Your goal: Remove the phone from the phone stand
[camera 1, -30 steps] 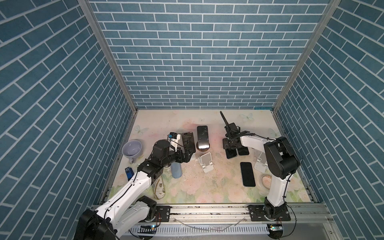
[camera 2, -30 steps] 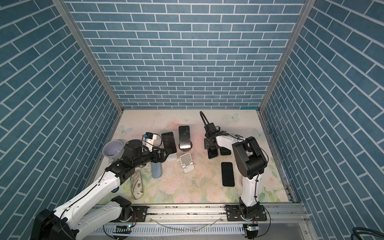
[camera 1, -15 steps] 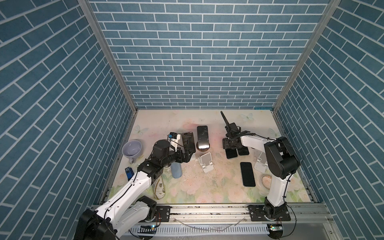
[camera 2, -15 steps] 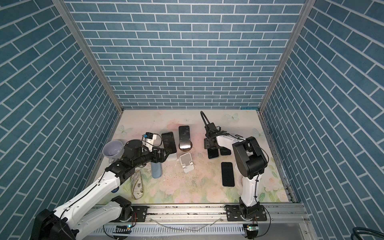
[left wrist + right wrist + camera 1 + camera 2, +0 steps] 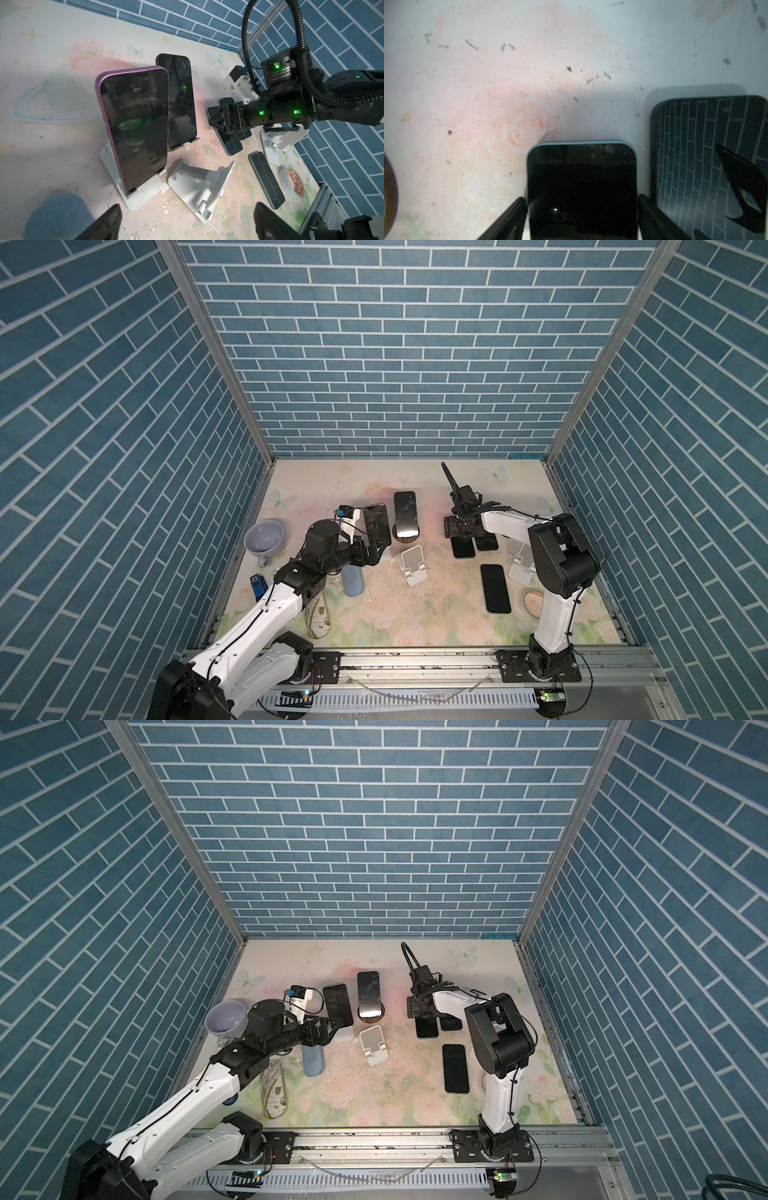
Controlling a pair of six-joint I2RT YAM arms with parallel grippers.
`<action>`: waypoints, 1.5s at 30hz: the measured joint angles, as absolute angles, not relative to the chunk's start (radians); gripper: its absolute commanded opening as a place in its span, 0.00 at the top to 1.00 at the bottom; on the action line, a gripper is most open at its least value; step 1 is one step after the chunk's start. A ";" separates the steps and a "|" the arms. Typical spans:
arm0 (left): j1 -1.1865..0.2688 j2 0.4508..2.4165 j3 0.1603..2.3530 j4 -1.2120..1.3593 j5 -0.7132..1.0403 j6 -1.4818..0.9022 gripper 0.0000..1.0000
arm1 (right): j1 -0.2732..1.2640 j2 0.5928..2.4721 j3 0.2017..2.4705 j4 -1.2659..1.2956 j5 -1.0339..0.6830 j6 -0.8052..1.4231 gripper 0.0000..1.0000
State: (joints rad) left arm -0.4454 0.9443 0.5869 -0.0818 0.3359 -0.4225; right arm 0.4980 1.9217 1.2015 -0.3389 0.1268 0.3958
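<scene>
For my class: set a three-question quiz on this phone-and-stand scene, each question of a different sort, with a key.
1. True or false: the purple phone rests on a white stand.
2. The teal phone that the right hand straddles: A lies flat on the table; B leans on a stand; C hangs in the air.
3. Fill in: the left hand is ___ and holds nothing.
Key: 1 true; 2 A; 3 open.
</scene>
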 measured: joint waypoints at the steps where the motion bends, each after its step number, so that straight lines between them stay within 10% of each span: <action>1: -0.450 0.937 0.591 -0.095 0.326 -0.424 0.00 | 0.498 1.922 1.201 -0.339 0.127 0.396 0.17; 16: -0.722 0.913 0.744 -0.293 -0.094 -0.503 0.00 | 0.498 1.918 1.201 -0.333 0.123 0.392 0.02; 33: -1.068 1.329 1.117 -0.649 -0.662 -0.944 0.00 | 0.498 1.691 1.185 -0.321 0.134 0.361 0.01; 45: -1.140 1.520 1.238 -0.759 -0.708 -1.208 0.00 | 0.434 1.504 1.123 -0.348 0.233 0.358 0.02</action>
State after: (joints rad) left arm -1.1400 1.5200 1.2377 -0.7586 -0.7082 -1.2079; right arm 0.4335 1.5036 1.1233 -0.3477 0.2333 0.3584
